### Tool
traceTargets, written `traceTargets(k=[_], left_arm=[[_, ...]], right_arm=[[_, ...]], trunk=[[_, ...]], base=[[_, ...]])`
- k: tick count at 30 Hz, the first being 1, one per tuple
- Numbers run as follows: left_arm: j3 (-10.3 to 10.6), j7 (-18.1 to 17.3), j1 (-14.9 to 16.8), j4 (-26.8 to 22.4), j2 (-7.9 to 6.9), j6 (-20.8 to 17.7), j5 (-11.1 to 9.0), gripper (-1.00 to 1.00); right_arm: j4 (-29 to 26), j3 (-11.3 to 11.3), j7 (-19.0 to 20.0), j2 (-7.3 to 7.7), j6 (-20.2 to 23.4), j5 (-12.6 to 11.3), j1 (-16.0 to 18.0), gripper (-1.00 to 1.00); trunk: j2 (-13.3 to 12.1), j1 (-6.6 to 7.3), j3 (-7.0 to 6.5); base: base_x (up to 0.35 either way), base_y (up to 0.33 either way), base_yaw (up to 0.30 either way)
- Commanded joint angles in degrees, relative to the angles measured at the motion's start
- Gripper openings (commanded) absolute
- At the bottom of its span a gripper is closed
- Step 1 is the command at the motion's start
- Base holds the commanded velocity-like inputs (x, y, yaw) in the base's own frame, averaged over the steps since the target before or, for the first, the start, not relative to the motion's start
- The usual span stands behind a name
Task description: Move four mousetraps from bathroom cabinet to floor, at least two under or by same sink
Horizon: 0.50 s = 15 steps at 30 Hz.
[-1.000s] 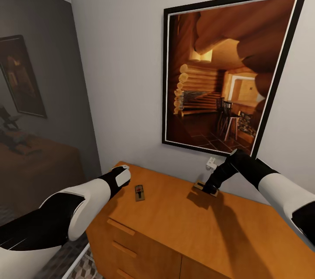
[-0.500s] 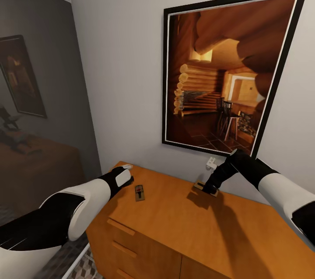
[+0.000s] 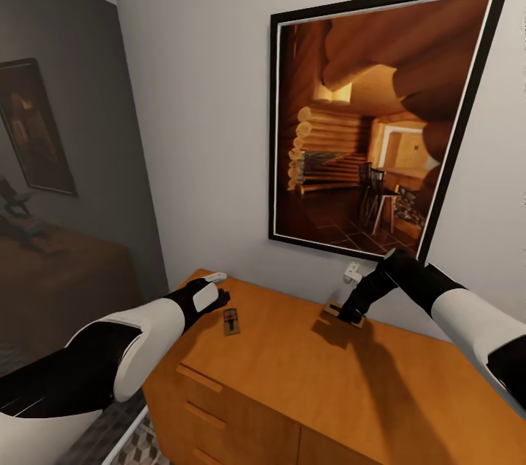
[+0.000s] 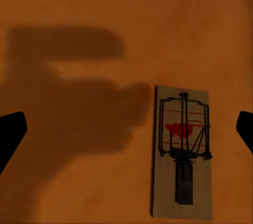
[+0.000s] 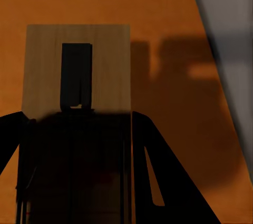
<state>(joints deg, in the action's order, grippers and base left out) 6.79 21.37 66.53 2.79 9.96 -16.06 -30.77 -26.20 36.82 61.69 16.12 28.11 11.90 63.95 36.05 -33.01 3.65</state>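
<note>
The cabinet [image 3: 351, 377] stands against a pale wall below a large framed picture [image 3: 372, 122] of a log interior. 2 mousetraps lie flat on its orange-brown top.

Left gripper [image 3: 219, 291]: positioned over the left end of the cabinet top, just beside the first mousetrap [image 3: 231, 321]. In the left wrist view the 2 dark fingertips sit at opposite edges, spread wide apart, with nothing between them except the cabinet top [image 4: 79, 50] and the first mousetrap [image 4: 183, 153]. This mousetrap lies closer to one fingertip than the other and is not touched. Its wire frame, red printed picture and dark bar are visible on the pale wooden board. The gripper shadow falls on the wood beside it.

Right gripper [image 3: 349, 315]: lowered onto the second mousetrap [image 3: 343, 314] near the back wall, just below a small white wall fitting [image 3: 353, 273]. In the right wrist view the dark fingers [image 5: 158, 182] flank the near end of the second mousetrap [image 5: 79, 66], apparently closed on the board.

A strip of patterned bathroom floor [image 3: 139, 443] shows beside the cabinet's left corner.
</note>
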Motion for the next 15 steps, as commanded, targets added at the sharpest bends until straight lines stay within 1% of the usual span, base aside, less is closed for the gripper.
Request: traceTargets(k=[1, 5, 10, 15], left_arm=[[0.5, 0.1, 0.1, 0.1, 0.03, -0.1, -0.4, 1.00], [0.5, 0.2, 0.1, 0.2, 0.03, 0.0, -0.4, 1.00], [0.5, 0.2, 0.1, 0.6, 0.03, 0.1, -0.4, 1.00], [0.5, 0.3, 0.1, 0.6, 0.03, 0.1, -0.3, 1.00]], right_arm=[[-0.2, 0.1, 0.1, 0.05, 0.6, 0.1, 0.0, -1.00], [-0.2, 0.1, 0.2, 0.05, 0.6, 0.1, 0.0, -1.00], [-0.2, 0.1, 0.1, 0.05, 0.6, 0.1, 0.0, -1.00], [-0.2, 0.1, 0.1, 0.05, 0.6, 0.1, 0.0, -1.00]], trunk=[[0.1, -0.03, 0.12], [0.1, -0.03, 0.12], [0.1, -0.03, 0.12], [0.1, -0.03, 0.12]], base=[[0.000, -0.026, 0.000], [-0.002, -0.018, 0.000], [-0.094, -0.107, 0.000], [-0.034, -0.033, 0.000]])
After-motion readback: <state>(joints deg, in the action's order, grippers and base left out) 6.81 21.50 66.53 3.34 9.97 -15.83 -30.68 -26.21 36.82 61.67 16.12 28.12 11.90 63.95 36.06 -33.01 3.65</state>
